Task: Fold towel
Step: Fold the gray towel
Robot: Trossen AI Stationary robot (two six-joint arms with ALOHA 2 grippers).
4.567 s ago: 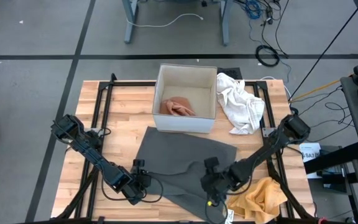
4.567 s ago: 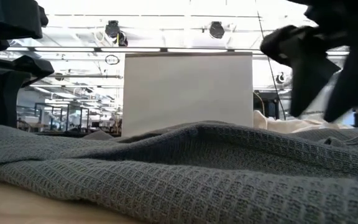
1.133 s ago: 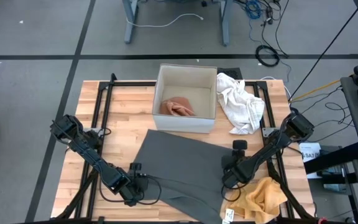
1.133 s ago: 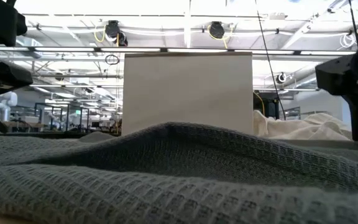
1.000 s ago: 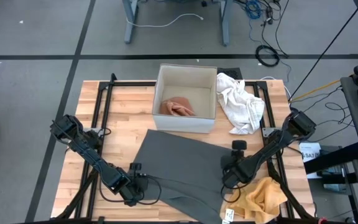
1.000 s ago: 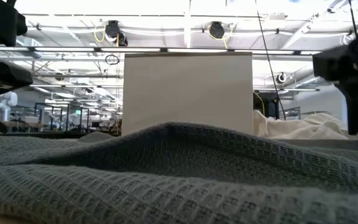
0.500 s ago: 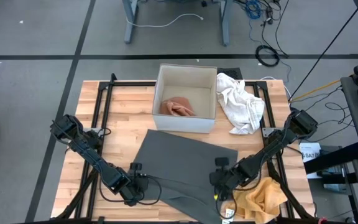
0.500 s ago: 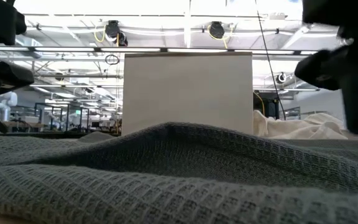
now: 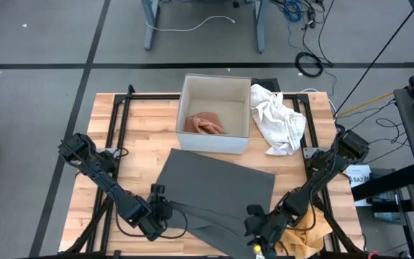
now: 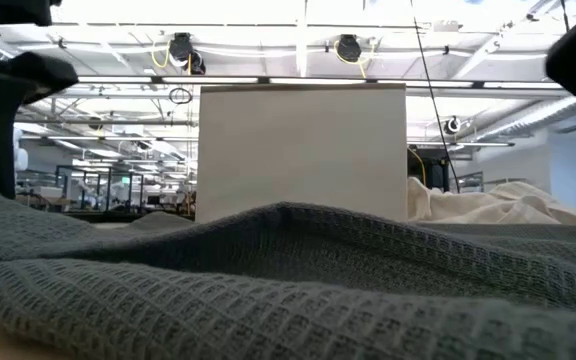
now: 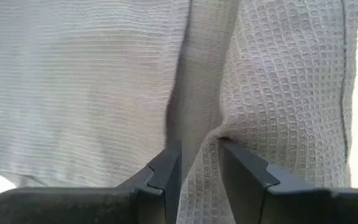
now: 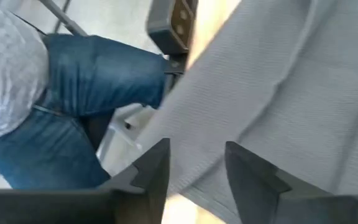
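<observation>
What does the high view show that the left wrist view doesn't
Only the high view shows the wooden table, the box with a pink cloth inside, the white cloth beside it, the yellow cloth, and the right claw at the towel's near edge.

Only the left wrist view shows the left claw part open over a raised fold of fabric, and the waffle weave up close.

Both show the grey towel and the left claw.
</observation>
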